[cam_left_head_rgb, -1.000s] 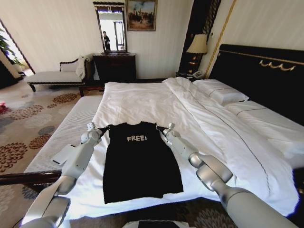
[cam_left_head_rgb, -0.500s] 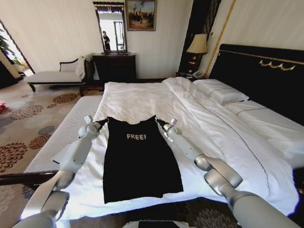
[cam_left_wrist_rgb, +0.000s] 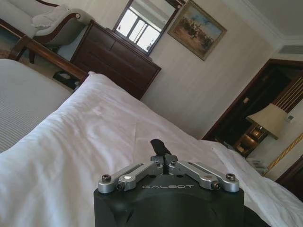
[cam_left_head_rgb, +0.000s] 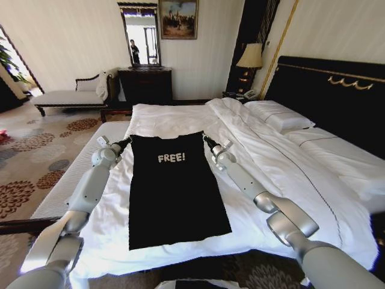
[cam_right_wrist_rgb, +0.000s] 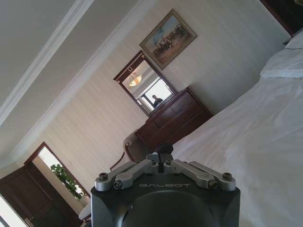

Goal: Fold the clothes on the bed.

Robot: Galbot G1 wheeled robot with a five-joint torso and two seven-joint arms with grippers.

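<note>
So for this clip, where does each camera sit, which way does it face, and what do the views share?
Head view: on the robot's head, looking down over the bed at the T-shirt; both arms show, left hand and right hand pinching its top corners.
Left wrist view: behind the left hand, facing the dresser, mirror and painting.
Right wrist view: behind the right hand, tilted, facing the same wall.
Shared: all three show the dresser, mirror and painting.

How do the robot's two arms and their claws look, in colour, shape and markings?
Both arms are silver-grey tubes with rounded joints. The left claw and right claw each sit on a black housing with white "GALBOT" lettering, with silver metal linkage bars, dark screws and black fingertips.
</note>
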